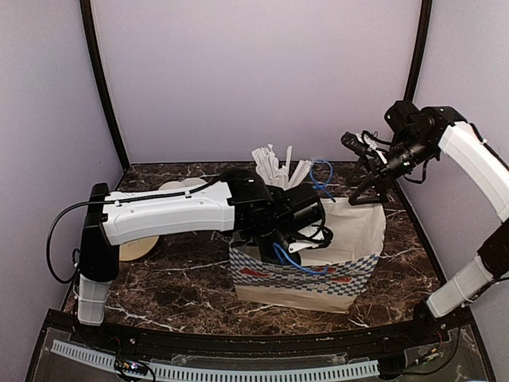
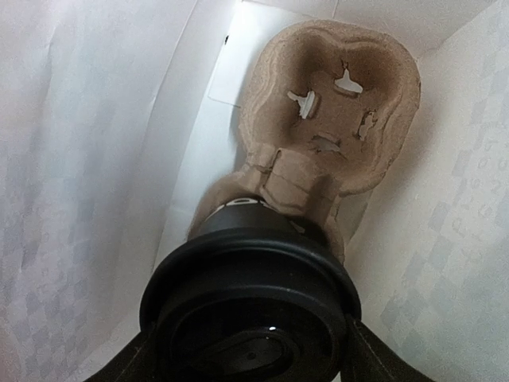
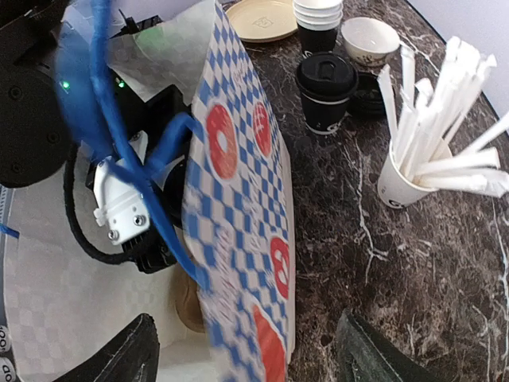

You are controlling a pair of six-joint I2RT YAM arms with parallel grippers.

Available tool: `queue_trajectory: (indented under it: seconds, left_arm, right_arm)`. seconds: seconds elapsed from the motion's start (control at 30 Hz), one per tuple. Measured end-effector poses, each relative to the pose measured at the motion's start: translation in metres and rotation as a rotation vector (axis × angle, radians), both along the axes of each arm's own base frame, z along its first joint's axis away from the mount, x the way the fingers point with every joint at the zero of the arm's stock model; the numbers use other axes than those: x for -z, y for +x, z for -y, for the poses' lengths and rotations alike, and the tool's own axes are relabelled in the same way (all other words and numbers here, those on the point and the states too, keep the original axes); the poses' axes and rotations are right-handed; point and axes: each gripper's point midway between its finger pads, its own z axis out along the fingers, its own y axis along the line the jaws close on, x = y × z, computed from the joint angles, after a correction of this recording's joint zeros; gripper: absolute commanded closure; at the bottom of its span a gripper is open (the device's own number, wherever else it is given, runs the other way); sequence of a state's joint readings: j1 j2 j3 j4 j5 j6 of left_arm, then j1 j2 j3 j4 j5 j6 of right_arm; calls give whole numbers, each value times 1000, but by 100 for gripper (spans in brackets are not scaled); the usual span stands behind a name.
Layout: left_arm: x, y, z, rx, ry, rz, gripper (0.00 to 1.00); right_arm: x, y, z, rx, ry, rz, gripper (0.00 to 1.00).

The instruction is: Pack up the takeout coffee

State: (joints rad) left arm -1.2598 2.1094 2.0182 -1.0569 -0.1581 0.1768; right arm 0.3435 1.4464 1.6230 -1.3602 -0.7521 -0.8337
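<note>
Deep inside the paper bag (image 1: 318,282), my left gripper (image 2: 246,358) is shut on a takeout coffee (image 2: 250,278), a black cup with a black lid, one finger on each side of the lid. The cup stands at the near end of a brown cardboard cup carrier (image 2: 334,135) on the bag's floor. A second lidded black cup (image 3: 326,91) stands on the table behind the bag. My right gripper (image 3: 242,358) hangs open over the bag's rear right rim (image 1: 367,191), the checkered bag wall (image 3: 238,199) between its fingers without touching them.
Behind the bag stand a white cup of wrapped straws (image 3: 406,179), a stack of lidless black cups (image 3: 318,20), a low stack of lids (image 3: 367,83), a small bowl (image 3: 370,38) and a tan plate (image 3: 258,17). The left arm (image 1: 167,211) spans the table's left half.
</note>
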Motion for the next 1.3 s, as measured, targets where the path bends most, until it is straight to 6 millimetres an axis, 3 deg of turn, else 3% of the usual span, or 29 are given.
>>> queue_trajectory:
  seconds: [0.2,0.5,0.6,0.67,1.03,1.3]
  left_arm:
    - [2,8,10,15,-17,-38,52]
    - [-2,9,12,19,-33,-49,23]
    - [-3,9,14,16,-42,-52,7]
    - [-4,7,16,19,-53,-61,3]
    - [-20,-6,20,44,-104,-103,1]
    - [-54,-11,14,55,-175,-74,1]
  right_arm:
    - [12,21,18,50,9,-55,23]
    - [-1,18,13,38,51,-53,23]
    - [-4,16,12,38,64,-55,23]
    - [-5,14,10,35,66,-61,23]
    - [5,-8,-19,-35,-9,-58,24]
    - [19,3,-22,-9,-85,-41,32]
